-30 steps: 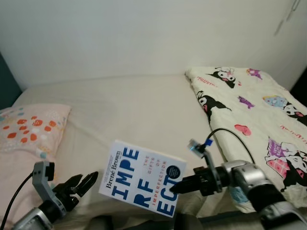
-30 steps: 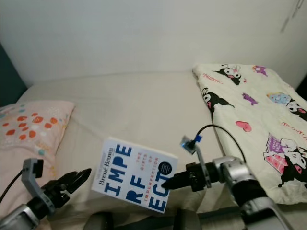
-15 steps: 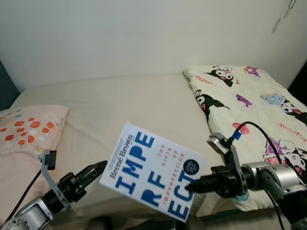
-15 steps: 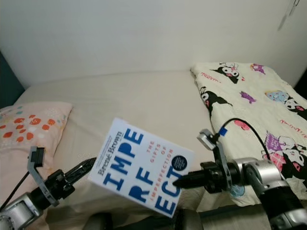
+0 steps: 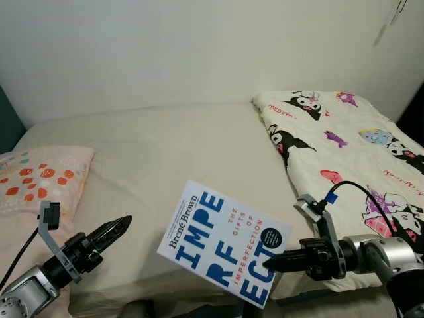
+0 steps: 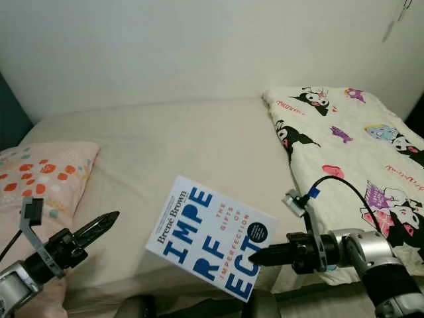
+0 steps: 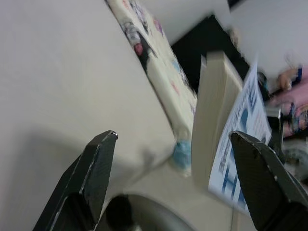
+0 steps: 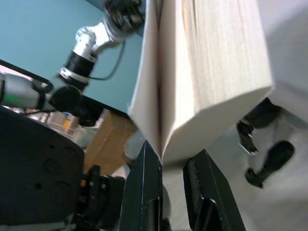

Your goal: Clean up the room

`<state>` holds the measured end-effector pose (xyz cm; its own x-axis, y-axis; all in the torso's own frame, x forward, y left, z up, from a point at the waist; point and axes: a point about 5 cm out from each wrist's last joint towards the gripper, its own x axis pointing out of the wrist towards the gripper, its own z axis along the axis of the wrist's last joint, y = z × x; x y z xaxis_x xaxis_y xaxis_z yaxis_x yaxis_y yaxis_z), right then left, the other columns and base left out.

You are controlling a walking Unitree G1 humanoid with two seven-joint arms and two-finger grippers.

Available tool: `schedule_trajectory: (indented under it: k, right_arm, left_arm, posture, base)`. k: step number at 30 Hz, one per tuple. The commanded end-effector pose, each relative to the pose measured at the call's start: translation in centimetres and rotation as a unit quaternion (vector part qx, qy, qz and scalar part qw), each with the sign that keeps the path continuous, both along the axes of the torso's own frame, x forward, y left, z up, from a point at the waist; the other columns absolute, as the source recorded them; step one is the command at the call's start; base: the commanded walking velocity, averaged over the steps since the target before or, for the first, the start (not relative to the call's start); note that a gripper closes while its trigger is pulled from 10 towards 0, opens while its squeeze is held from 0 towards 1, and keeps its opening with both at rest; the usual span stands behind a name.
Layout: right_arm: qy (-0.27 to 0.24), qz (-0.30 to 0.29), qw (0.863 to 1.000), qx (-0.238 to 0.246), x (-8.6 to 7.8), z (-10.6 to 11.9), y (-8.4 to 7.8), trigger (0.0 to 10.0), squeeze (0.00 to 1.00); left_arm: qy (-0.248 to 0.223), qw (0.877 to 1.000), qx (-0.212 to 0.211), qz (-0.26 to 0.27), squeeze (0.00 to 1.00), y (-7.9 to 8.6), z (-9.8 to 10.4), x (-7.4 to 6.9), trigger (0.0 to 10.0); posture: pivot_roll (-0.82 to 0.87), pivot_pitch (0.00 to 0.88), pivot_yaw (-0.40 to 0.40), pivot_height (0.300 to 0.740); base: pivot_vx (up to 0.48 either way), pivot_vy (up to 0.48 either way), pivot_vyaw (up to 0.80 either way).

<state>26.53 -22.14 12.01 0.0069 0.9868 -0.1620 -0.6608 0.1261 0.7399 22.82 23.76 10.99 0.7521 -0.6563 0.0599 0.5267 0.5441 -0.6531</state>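
The left pincer (image 5: 119, 227) has drawn away from the paperback book (image 5: 224, 242) and gapes open; the right pincer (image 5: 270, 264) grips its corner (spine slanting leftward) above the bed (image 5: 165, 152).

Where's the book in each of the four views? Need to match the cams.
Left eye view: book lower centre, held above the bed by the right hand.
Right eye view: book lower centre.
Left wrist view: book seen edge-on, beyond the far finger.
Right wrist view: page block clamped between the fingers.
Shared landmark: cartoon-print blanket.
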Motion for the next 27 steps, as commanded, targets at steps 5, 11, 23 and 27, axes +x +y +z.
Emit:
schedule_trajectory:
  k: [5, 11, 23, 27]
  right_arm:
    - [-0.002, 0.027, 0.999, 0.035, -0.2, 0.7, 1.0, 10.0, 0.00]
    - [0.009, 0.033, 0.999, 0.032, -0.4, 0.2, 1.3, 10.0, 0.00]
    - [0.021, 0.066, 0.998, -0.001, -1.2, -0.5, 1.6, 10.0, 0.00]
    - [0.011, 0.082, 0.996, -0.032, -1.4, -1.0, 1.5, 10.0, 0.00]
  left_arm:
    - [0.004, 0.999, 0.006, -0.048, 0.00, -1.6, -0.3, -0.2, 10.0]
    - [-0.002, 0.996, 0.003, -0.089, 0.00, -3.2, -0.3, -0.4, 10.0]
    - [-0.020, 0.988, 0.036, -0.150, 0.00, -4.5, 0.4, -0.5, 10.0]
    - [-0.025, 0.981, 0.080, -0.174, 0.00, -4.5, 0.4, -0.3, 10.0]
  posture:
    - [0.08, 0.056, -0.067, 0.591]
    - [0.07, 0.055, -0.067, 0.591]
    - [0.07, 0.053, -0.072, 0.591]
    - [0.07, 0.053, -0.070, 0.591]
  base:
    - [0.000, 0.000, 0.00]
    - [0.000, 0.000, 0.00]
    - [0.000, 0.000, 0.00]
    - [0.000, 0.000, 0.00]
